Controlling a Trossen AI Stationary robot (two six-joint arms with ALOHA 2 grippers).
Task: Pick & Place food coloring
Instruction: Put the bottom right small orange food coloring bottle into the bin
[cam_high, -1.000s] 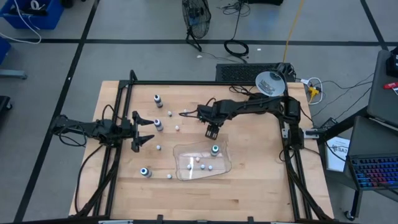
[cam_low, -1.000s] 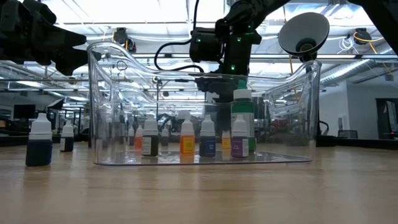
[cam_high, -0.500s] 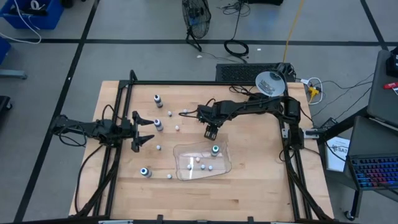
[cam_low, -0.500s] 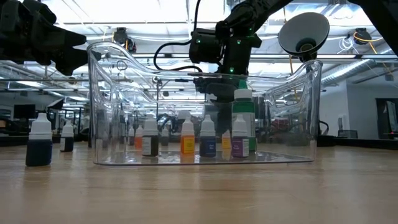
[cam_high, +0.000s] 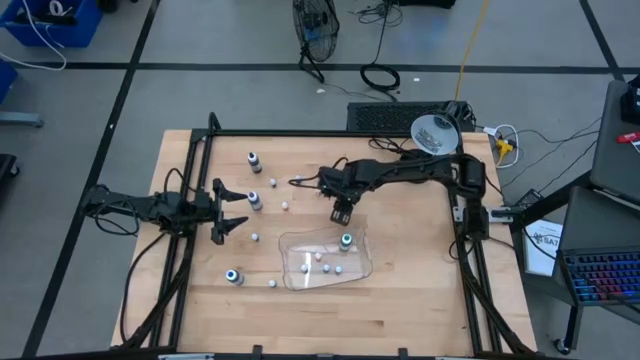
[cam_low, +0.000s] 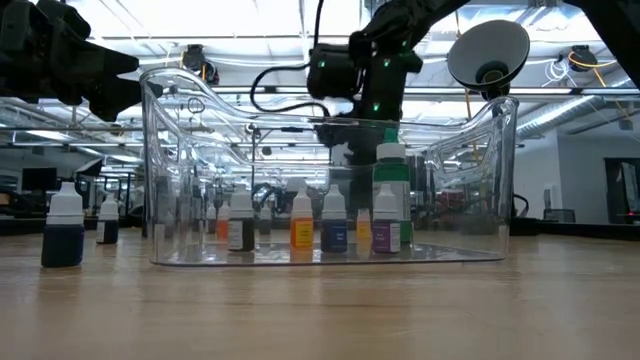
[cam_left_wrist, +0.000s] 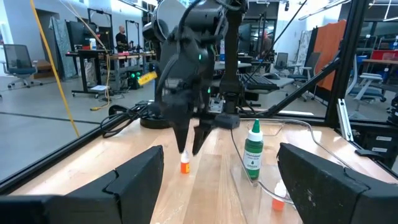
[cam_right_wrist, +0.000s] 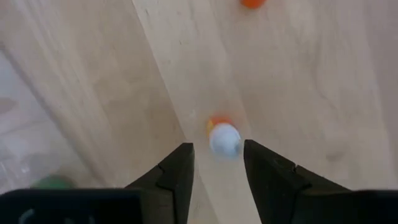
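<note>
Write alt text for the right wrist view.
Seen from above, a tiny orange bottle with a white cap stands on the pale wooden table just ahead of the right gripper, whose two dark fingers are apart and empty. Another orange item lies farther off.

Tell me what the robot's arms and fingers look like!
Both arms are dark, almost black, with black cables looping along them. The left gripper has two pointed dark fingers. The right gripper has similar pointed fingers, and small green lights glow on its wrist.
</note>
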